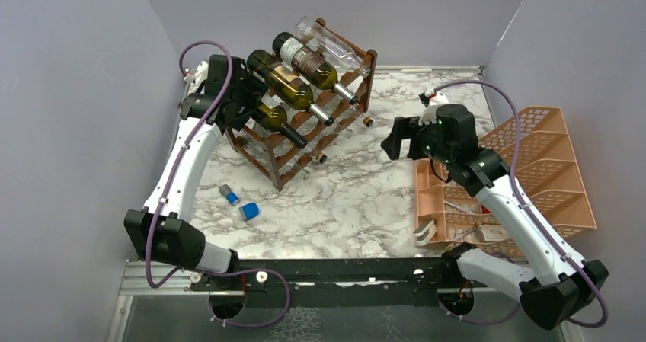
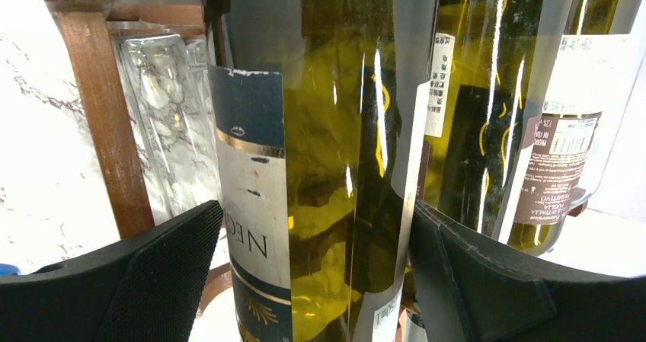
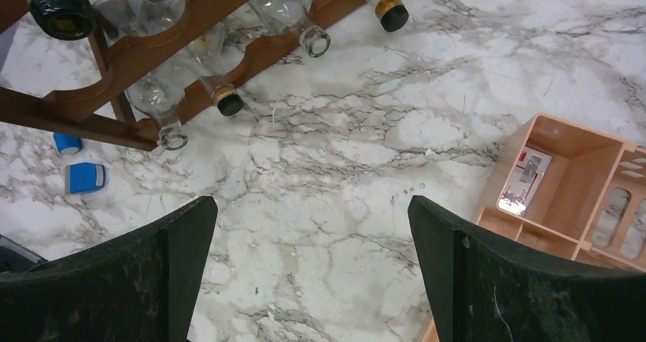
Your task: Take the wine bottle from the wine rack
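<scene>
The dark brown wine rack (image 1: 276, 176) stands at the back left, turned at an angle. Its upper tier holds three green bottles and a clear one (image 1: 335, 46). My left gripper (image 1: 254, 104) is at the base of the leftmost green wine bottle (image 1: 276, 119). In the left wrist view both black pads (image 2: 164, 273) press against that wine bottle (image 2: 327, 129), one on each side of its navy and white label, so my left gripper (image 2: 316, 281) is shut on it. The bottle rests on the rack. My right gripper (image 1: 392, 138) (image 3: 311, 212) hangs open over bare marble to the right of the rack.
An orange plastic tray organiser (image 1: 548, 151) (image 3: 564, 159) stands at the right by the right arm. Two small blue objects (image 1: 248, 211) (image 3: 85, 177) lie on the marble in front of the rack. Clear bottles (image 3: 160, 106) fill the lower tier. Grey walls enclose the table.
</scene>
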